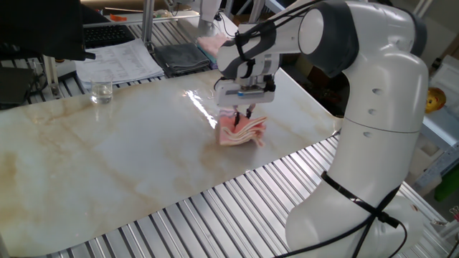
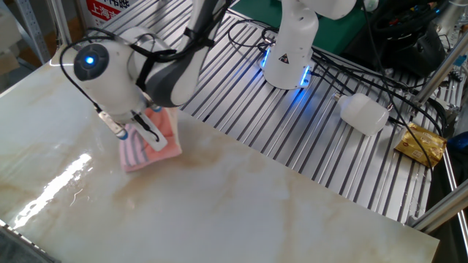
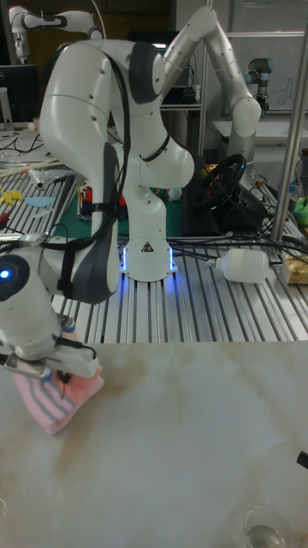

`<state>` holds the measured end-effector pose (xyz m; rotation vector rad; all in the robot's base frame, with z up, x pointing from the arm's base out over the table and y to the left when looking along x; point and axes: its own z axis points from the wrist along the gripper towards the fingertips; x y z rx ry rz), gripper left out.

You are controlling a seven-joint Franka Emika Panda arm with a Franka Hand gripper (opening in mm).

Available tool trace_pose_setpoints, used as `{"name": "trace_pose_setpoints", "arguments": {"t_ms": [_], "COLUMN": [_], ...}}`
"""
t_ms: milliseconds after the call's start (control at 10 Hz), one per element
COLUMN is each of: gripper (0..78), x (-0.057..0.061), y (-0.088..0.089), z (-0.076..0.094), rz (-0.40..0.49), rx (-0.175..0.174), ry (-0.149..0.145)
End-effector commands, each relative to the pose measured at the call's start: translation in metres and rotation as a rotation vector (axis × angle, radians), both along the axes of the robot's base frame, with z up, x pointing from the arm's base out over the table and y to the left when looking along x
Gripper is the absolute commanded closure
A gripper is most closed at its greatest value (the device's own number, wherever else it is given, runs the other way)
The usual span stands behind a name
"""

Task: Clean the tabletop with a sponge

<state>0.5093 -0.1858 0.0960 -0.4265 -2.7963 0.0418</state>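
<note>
Your white two-finger gripper comes down at a slant onto the soft salmon-pink folded sponge with grey-and-white stripes along one edge, and the jaws are closed on a pinch of it at its top, pressing the pad flat against the glossy cream-white marble-patterned tabletop with tan veins. The sponge sits directly under the jaws, not off to a side, so the relation that matters for your next stroke is where the pad lies on the slab: it is near the edge that borders the ribbed metal slat surface on the robot's base side, with the great bulk of the marble stretching away from the base toward the far edge. In the other fixed view the striped edge points out over the open marble while the plain pink end faces the slats, so the pad's long axis runs roughly across the slab from base side outward. A faint tan smear lies on the marble just beside the sponge, farther along the same edge. My judgement: you should drag the pad sideways over that patch, keeping downward pressure so the folds do not roll under the fingers. The clear drinking glass stands well apart.
</note>
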Motion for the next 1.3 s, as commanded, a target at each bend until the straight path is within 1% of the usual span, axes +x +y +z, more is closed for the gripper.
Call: {"name": "trace_pose_setpoints", "arguments": {"t_ms": [100,200,300,400,500,600,700,800,1000,1300], "gripper": [76.4,76.4,76.4,76.4,76.4,76.4,76.4,76.4,76.4,76.4], "x": [-0.006,-0.008,-0.009,-0.008,-0.008,-0.003,-0.001,-0.001,0.005,0.014], "y": [0.03,0.038,0.04,0.041,0.041,0.038,0.034,0.029,0.008,-0.021], "z": [-0.004,-0.007,-0.007,-0.004,-0.004,0.007,0.012,0.013,0.009,-0.004], "rz": [-0.078,-0.093,-0.095,-0.091,-0.091,-0.07,-0.064,-0.057,-0.018,0.024], "rx": [0.049,0.063,0.074,0.129,0.13,0.139,0.142,0.144,0.159,0.17], "ry": [0.005,0.001,-0.003,-0.042,-0.044,-0.069,-0.08,-0.082,-0.09,-0.092]}}
